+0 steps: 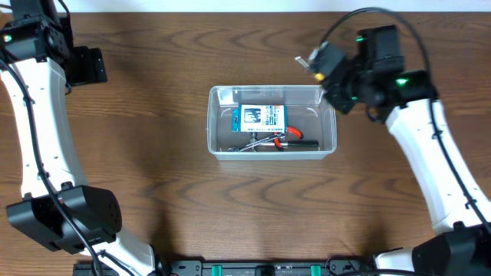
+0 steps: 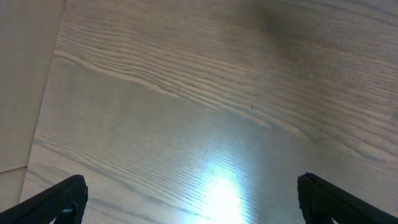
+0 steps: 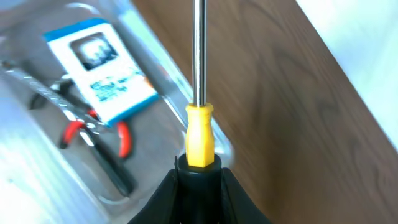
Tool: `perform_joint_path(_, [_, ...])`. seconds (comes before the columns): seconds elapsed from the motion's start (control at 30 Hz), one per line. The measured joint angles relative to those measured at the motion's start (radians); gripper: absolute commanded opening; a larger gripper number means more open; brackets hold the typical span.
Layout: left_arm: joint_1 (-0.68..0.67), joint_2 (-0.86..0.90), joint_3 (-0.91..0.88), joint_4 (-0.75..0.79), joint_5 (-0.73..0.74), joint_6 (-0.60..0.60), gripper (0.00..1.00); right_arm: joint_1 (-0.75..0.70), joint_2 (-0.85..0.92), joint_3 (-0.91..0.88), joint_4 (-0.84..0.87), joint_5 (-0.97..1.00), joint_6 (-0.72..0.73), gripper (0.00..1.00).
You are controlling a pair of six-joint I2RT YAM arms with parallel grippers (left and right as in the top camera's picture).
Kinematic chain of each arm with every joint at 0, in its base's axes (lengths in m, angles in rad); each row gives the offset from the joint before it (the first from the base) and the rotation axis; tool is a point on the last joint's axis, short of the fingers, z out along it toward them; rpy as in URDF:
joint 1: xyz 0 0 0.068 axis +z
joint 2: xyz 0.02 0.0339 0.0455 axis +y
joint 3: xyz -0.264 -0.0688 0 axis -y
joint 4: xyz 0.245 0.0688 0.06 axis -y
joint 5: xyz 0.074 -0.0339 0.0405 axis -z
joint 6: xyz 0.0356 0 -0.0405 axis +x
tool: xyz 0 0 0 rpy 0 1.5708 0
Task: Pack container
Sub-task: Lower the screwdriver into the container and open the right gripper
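The table is dark brown with wavy wood grain. The container is clear. Inside it, the box is blue and white and the pliers have red handles. The screwdriver has a yellow handle and a silver shaft. The right gripper is black. The arms are white with black joints and green lights.

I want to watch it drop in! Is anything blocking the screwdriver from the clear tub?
Nothing visible is. The right gripper holds the screwdriver near the container's open rim; the box and pliers lie inside on its floor.
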Motion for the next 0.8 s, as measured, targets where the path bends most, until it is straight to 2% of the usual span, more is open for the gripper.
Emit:
perform_joint_path(0.3, [0.0,0.0,0.0,0.0,0.0,0.0,0.98,0.14,0.006,0.0,-0.086,0.007,-0.068,0.1])
perform_joint_path(0.8, [0.0,0.0,0.0,0.0,0.0,0.0,0.98,0.147,0.194,0.0,-0.111,0.023,-0.129,0.1])
